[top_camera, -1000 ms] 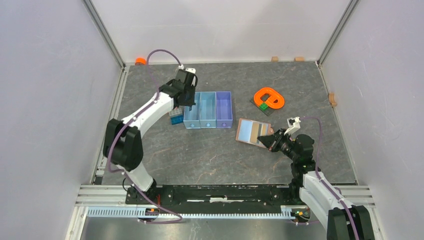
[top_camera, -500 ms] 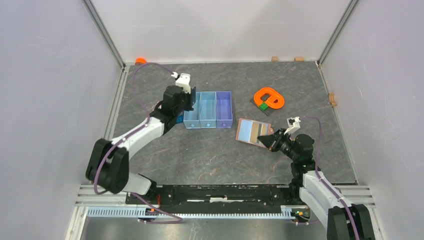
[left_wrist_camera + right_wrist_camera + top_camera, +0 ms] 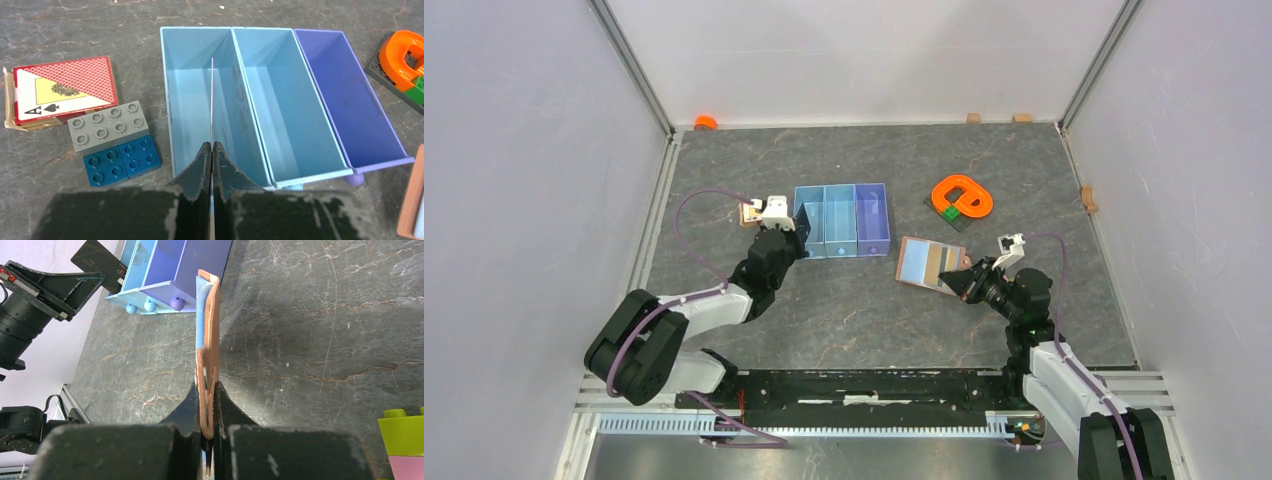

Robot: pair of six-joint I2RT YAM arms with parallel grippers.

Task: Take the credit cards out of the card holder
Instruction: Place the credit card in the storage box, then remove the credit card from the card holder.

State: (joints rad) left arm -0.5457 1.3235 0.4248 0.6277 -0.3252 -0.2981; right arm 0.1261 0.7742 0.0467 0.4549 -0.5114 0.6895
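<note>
Presently pinching the black credit card (image 3: 97,259) edge-on in the left gripper (image 3: 211,146), jaws pressed fully together on just its near edge; risking a twist or slip out of so shallow a bite under any quick swing, and a knock against the rim of the blue tray (image 3: 260,28), with the card lined up on the leftmost compartment in the left wrist view. Possibly dropping it among the grey and blue bricks (image 3: 114,142) or onto the playing-card pack (image 3: 62,87) at the left of that view, if let go carelessly. Clamping the card holder (image 3: 214,315) by one edge in the right gripper (image 3: 209,432), fingers narrowed hard onto the leather, holding it open and tilted at centre right of the top view, below the orange piece (image 3: 962,196); risking a sag or pivot around that single pinch and, judging by the tan strip (image 3: 937,262) in the pockets, perhaps spilling a second card not yet drawn. Folding the left arm low, elbow at lower left of the top view, forearm reaching up and right to the tray's near left corner. Stretching the right arm up and left from the lower right base, wrist dipping toward the table (image 3: 844,310).
</note>
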